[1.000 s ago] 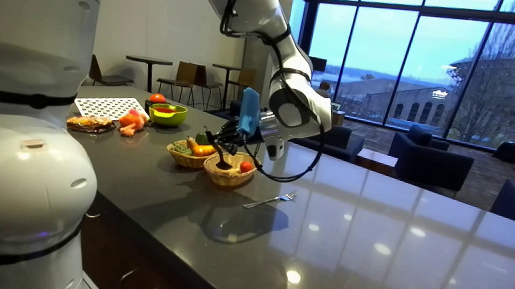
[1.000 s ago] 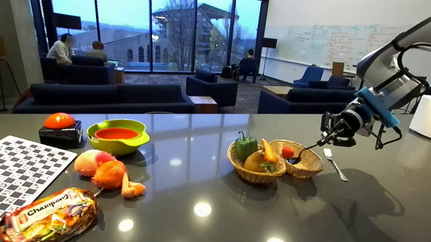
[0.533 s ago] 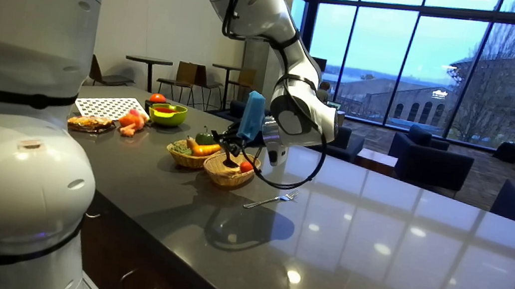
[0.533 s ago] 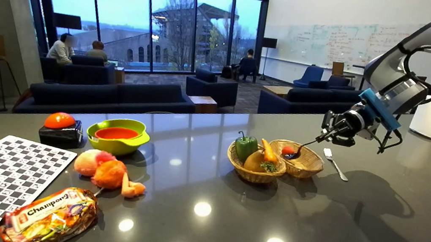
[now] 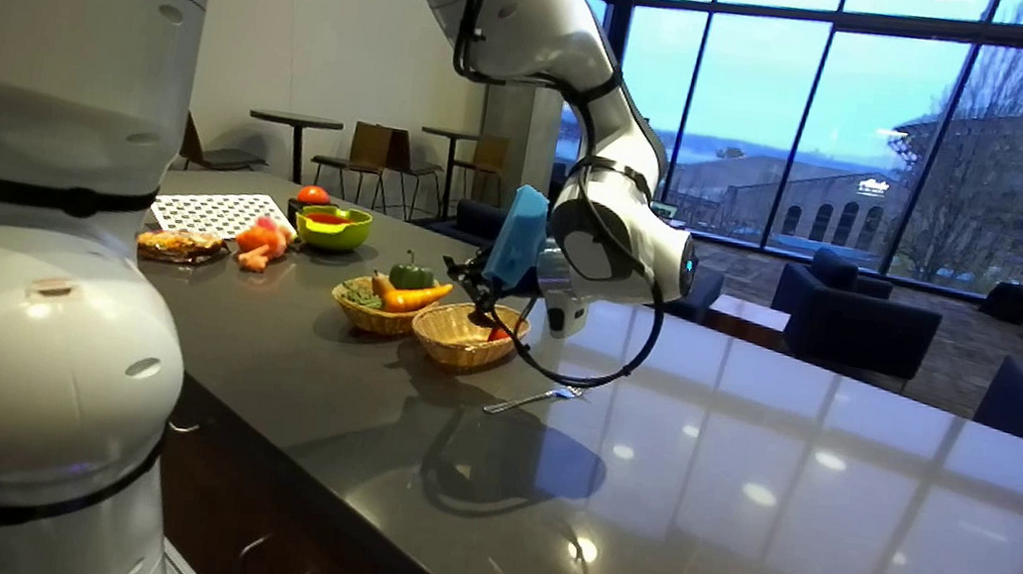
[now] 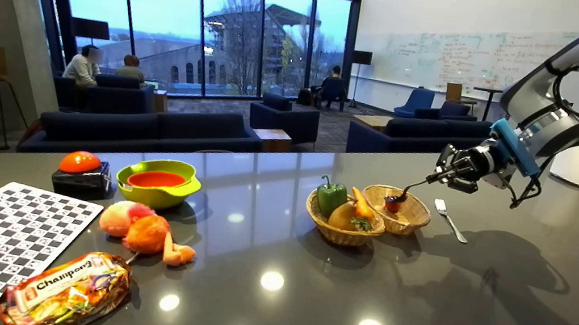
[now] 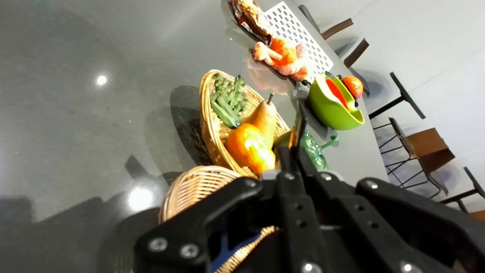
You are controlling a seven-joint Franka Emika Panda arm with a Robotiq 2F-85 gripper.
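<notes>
the gripper (image 6: 429, 179) is hovering above the grey counter (image 6: 205, 305) with its two fingers drawn together, leaving hardly a gap, and is clamping the thin handle of a dark spoon (image 6: 416, 185); the spoon's long axis is sloping, in an exterior view, from the fingertips downward and to the left, its scoop (image 6: 395, 199) pointing low into a wicker basket (image 6: 414, 221); the scoop is partly covering a red tomato (image 6: 392, 206) in that view; whether the two are touching cannot be told; in the wrist view, the fingers are running close together, side by side; a fuller basket (image 6: 344, 236) is standing just beside, holding a green pepper (image 6: 331, 198), an orange carrot (image 6: 362, 205) and a pear (image 7: 266, 115); a fork (image 6: 450, 221) is lying flat on the counter, near the wicker basket and on its opposite side from the fuller one, its tines pointing toward the windows (image 6: 158, 5); farther off, a green bowl (image 6: 138, 194) is standing beside an orange plush toy (image 6: 147, 233).
</notes>
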